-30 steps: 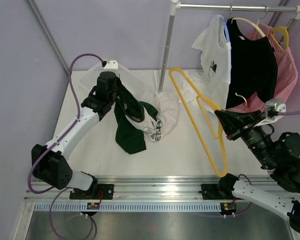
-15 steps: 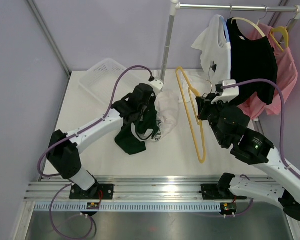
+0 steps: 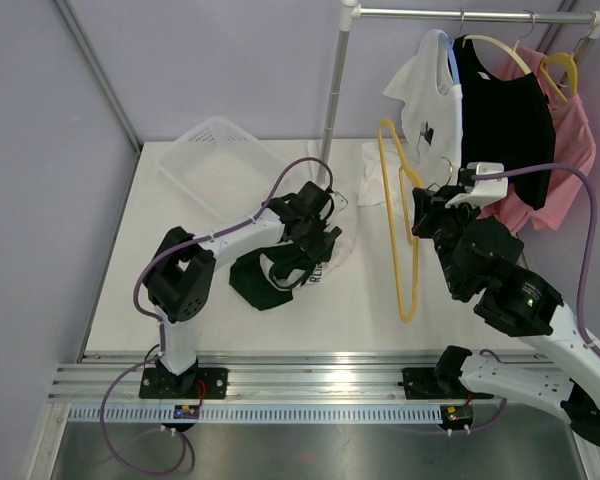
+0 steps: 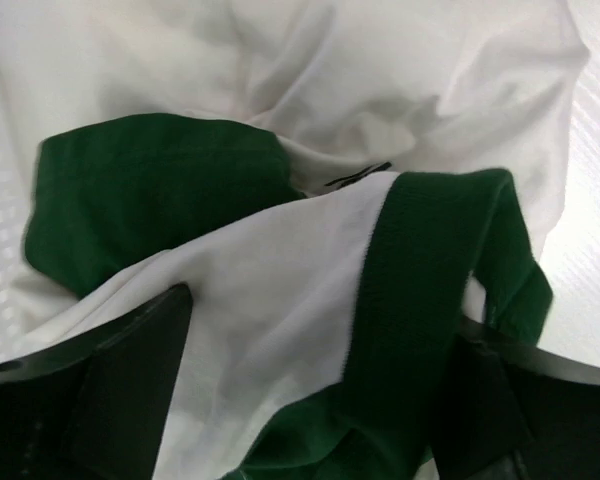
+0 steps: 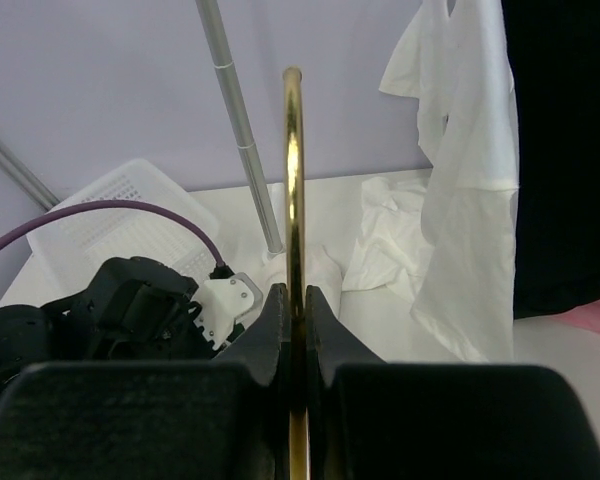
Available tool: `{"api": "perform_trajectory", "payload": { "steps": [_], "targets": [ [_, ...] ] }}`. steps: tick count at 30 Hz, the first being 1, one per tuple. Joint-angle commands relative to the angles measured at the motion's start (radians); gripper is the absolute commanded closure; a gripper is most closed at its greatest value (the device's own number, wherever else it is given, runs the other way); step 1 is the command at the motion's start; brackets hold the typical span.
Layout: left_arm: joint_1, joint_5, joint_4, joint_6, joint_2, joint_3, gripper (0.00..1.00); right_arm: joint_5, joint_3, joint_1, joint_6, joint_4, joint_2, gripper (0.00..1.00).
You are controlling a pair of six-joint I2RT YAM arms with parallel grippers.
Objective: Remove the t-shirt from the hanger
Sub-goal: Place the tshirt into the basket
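Observation:
The white and green t-shirt (image 3: pixel 265 281) lies crumpled on the table, off the hanger. My left gripper (image 3: pixel 313 232) hovers right over it, open. In the left wrist view the white cloth and green collar (image 4: pixel 280 280) fill the space between the wide-spread black fingers (image 4: pixel 130 370), and the gripper (image 4: pixel 320 330) pinches nothing. The bare yellow hanger (image 3: pixel 404 225) hangs upright to the right of the shirt, with my right gripper (image 3: pixel 422 212) shut on its wire. In the right wrist view the gold wire (image 5: pixel 293 170) runs straight up from the closed gripper (image 5: pixel 296 298).
A white mesh basket (image 3: pixel 215 160) sits at the back left of the table. The rack's pole (image 3: pixel 335 90) stands behind the shirt, with white (image 3: pixel 430 100), black (image 3: pixel 505 120) and pink (image 3: pixel 572 150) garments hung from its bar. Loose white cloth (image 3: pixel 378 172) lies by the pole.
My left gripper swung right and nearer, lowered the t-shirt onto the table and opened, letting it go. My right arm carried the emptied hanger slightly down and back toward the rack.

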Motion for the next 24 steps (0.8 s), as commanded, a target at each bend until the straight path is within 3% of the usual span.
{"api": "perform_trajectory", "payload": {
  "steps": [1, 7, 13, 17, 21, 24],
  "targets": [
    [-0.002, 0.148, -0.033, 0.009, 0.048, 0.063, 0.01, 0.028, 0.04, 0.0, 0.003, 0.027, 0.003, 1.0],
    [-0.002, 0.196, -0.031, 0.011, 0.108, 0.078, 0.01, 0.018, 0.037, -0.002, 0.005, 0.016, -0.003, 1.0],
    [-0.004, 0.124, -0.056, -0.019, 0.232, 0.147, 0.01, 0.002, 0.028, -0.002, 0.002, 0.028, -0.004, 1.0],
    [-0.005, 0.153, -0.068, -0.013, 0.283, 0.164, 0.02, -0.006, 0.016, -0.002, -0.003, 0.036, -0.006, 1.0],
    [-0.008, 0.196, -0.103, 0.0, 0.343, 0.205, 0.3, 0.002, -0.007, -0.002, -0.007, 0.054, -0.021, 1.0],
    [-0.011, 0.239, -0.129, 0.014, 0.369, 0.228, 0.64, -0.003, -0.029, -0.002, -0.018, 0.067, -0.039, 1.0]
  ]
}}
